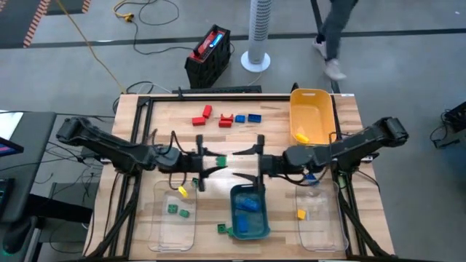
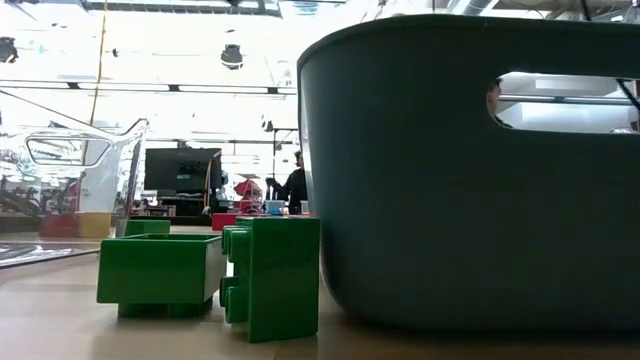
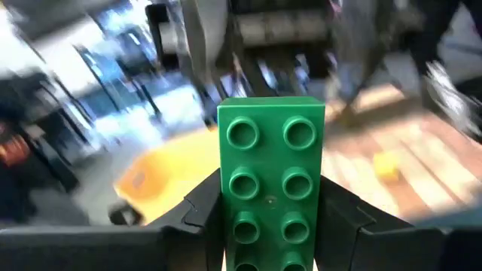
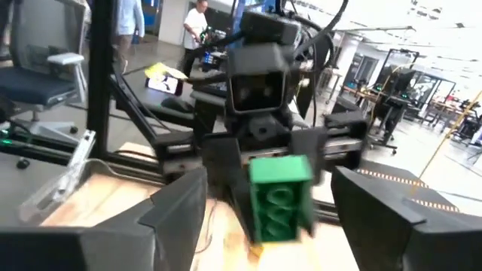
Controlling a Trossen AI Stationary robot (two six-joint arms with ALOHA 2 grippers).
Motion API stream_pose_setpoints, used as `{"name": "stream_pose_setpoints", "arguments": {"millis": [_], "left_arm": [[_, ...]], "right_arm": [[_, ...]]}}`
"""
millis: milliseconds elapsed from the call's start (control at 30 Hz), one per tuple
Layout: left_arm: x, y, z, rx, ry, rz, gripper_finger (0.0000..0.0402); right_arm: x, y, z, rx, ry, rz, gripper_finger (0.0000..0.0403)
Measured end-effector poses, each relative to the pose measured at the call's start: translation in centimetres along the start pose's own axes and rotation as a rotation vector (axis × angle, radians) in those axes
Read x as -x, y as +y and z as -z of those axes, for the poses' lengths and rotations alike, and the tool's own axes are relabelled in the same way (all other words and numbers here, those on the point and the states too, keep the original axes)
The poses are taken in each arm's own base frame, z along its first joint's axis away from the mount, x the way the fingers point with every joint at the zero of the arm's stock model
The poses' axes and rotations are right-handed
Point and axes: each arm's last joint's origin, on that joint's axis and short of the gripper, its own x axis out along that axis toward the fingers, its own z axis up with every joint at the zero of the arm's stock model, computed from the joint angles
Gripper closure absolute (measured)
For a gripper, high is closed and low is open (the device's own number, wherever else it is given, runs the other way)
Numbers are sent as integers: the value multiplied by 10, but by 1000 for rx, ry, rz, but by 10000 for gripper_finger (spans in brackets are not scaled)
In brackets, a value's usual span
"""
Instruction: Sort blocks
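My left gripper (image 1: 217,161) is shut on a green block (image 3: 271,181) in mid-air over the table's middle. My right gripper (image 1: 256,164) faces it from the right and stands open. In the right wrist view its two fingers flank the green block (image 4: 280,197) without touching it. Red blocks (image 1: 204,116) and blue blocks (image 1: 247,118) lie at the far middle of the table. Two green blocks (image 2: 160,270) (image 2: 272,275) rest on the tabletop at the left side of the teal bin (image 2: 470,170). My left gripper pinches the green block's two long sides (image 3: 226,207) between its fingers (image 3: 202,205), below its upper end. The fingers are level, point toward the table's right and lie across the upright block. The block juts up above the fingers, studs toward the wrist camera, clear of the table.
The teal bin (image 1: 250,212) with blue blocks sits at the near middle between two clear bins (image 1: 175,217) (image 1: 320,218). The left one holds green blocks, the right one a yellow one. A yellow bin (image 1: 312,115) stands at the far right. A yellow block (image 1: 182,191) lies loose.
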Motion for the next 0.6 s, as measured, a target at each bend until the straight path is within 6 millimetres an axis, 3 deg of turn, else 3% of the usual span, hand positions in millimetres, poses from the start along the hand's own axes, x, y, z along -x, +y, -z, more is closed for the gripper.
{"name": "stream_pose_setpoints", "arguments": {"millis": [167, 300, 433, 600], "left_arm": [[52, 1, 7, 115, 237, 241, 273], [90, -5, 12, 310, 409, 501, 273], [111, -21, 15, 456, 569, 586, 258], [116, -50, 26, 528, 779, 589, 249]], "right_arm": [[18, 10, -5, -35, 90, 31, 104], [15, 24, 19, -129, 180, 11, 104], [5, 42, 51, -199, 291, 0, 104], [3, 55, 57, -245, 301, 2, 104]]}}
